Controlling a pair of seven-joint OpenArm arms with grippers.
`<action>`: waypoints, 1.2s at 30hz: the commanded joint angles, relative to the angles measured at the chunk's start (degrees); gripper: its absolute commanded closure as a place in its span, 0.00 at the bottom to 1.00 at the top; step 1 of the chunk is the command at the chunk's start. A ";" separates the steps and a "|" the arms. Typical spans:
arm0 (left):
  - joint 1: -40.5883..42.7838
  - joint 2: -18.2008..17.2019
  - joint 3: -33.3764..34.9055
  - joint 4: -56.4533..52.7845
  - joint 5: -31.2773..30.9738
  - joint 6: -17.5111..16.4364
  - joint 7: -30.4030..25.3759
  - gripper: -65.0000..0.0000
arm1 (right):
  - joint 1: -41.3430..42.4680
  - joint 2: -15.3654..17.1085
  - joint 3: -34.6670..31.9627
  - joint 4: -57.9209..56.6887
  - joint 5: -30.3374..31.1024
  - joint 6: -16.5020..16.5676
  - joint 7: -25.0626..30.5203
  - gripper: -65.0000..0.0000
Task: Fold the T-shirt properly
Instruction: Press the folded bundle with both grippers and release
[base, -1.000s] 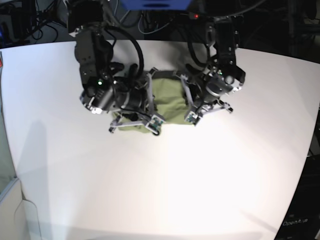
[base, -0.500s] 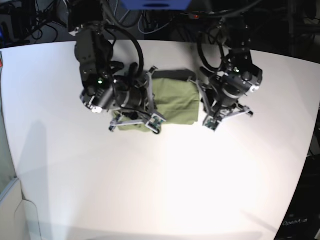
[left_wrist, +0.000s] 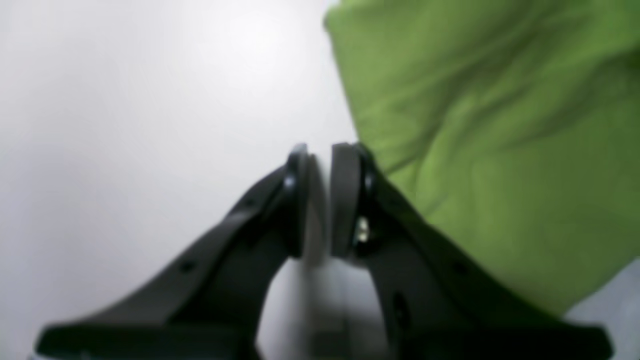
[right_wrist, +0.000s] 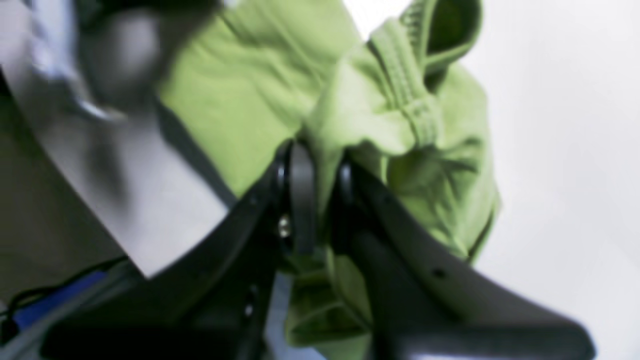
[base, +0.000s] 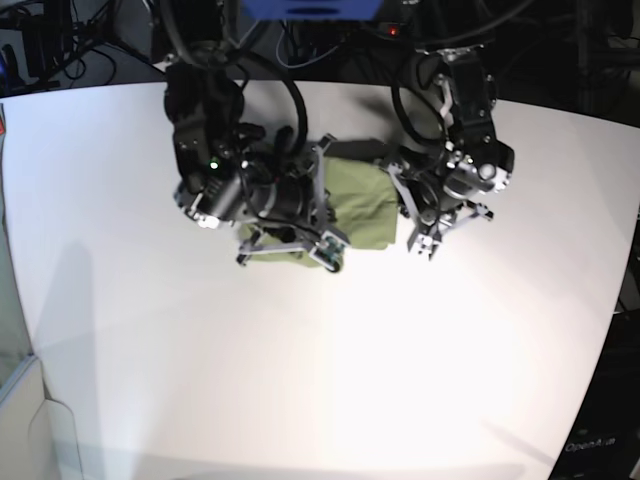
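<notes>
The olive-green T-shirt (base: 362, 205) lies folded into a small bundle on the white table (base: 300, 380), between my two arms. In the right wrist view my right gripper (right_wrist: 320, 200) is shut on a bunched fold of the T-shirt (right_wrist: 400, 125), close to the ribbed collar. In the base view my right gripper (base: 325, 250) is over the middle of the shirt. My left gripper (left_wrist: 320, 200) is shut and holds nothing. It hovers over bare table just left of the shirt's edge (left_wrist: 475, 150). In the base view it (base: 415, 243) sits at the shirt's right side. The white label is hidden.
Both arm bodies crowd the back middle of the table, and the right arm (base: 240, 180) covers the shirt's left part. Dark equipment and cables (base: 300, 40) run along the far edge. A pale box (base: 20, 420) stands at the front left corner.
My left gripper has come off the shirt's right edge and moved to the right of it. My right arm has shifted right with the cloth, so the bundle looks narrower.
</notes>
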 joint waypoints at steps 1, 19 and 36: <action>-0.52 0.25 0.18 -0.42 0.64 -0.32 1.46 0.88 | 1.00 -0.64 -1.03 1.20 0.60 -0.32 1.07 0.98; -0.43 0.25 0.35 -0.77 -4.11 -0.32 1.90 0.88 | 1.35 -2.66 -5.08 -1.09 0.51 -0.32 1.59 0.98; -0.43 0.25 0.35 -1.04 -4.11 -0.32 1.81 0.88 | 3.02 -3.35 -6.75 -6.63 0.51 -0.32 5.29 0.92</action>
